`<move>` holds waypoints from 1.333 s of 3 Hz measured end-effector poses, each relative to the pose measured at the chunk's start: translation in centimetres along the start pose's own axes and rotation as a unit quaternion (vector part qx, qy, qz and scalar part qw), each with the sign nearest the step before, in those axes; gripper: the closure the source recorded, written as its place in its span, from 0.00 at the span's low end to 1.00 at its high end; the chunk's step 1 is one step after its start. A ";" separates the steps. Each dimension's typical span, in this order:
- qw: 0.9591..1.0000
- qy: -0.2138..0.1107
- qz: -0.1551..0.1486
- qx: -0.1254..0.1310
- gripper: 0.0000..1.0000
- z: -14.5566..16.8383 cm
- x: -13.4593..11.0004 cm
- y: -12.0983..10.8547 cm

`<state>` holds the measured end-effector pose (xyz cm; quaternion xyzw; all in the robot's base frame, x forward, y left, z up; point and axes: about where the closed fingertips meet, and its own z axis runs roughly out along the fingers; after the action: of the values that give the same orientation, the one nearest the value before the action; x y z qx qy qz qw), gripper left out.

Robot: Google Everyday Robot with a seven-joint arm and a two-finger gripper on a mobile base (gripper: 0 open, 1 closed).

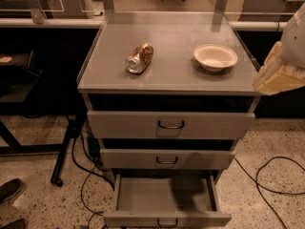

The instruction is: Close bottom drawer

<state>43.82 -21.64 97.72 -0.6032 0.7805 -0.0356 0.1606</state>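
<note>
The bottom drawer point(167, 217) is the lowest of three grey cabinet drawers. It stands pulled far out, showing its plain grey tray point(162, 194), which holds nothing, and a small dark wire handle at the front. The middle drawer point(167, 159) and the top drawer point(170, 124) stick out only a little. My gripper point(279, 75), cream-coloured below a white arm, hangs at the right edge of the view. It is beside the cabinet top's right front corner, well above the bottom drawer and touching none of the drawers.
On the cabinet top point(169, 42) lie a crushed can point(139, 58) and a white bowl point(215, 57). Black cables point(271, 175) run over the speckled floor on both sides. A dark table leg point(64, 147) stands at the left. Shoes point(10, 190) show at lower left.
</note>
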 end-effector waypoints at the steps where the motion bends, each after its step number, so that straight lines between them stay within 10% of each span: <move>1: 1.000 0.000 0.000 0.000 1.00 0.0 0.0 0.0; 4: 0.999 -0.011 0.045 -0.022 1.00 8.2 0.6 5.1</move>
<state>41.31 -19.69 88.54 -0.5708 0.8059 -0.0048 0.1572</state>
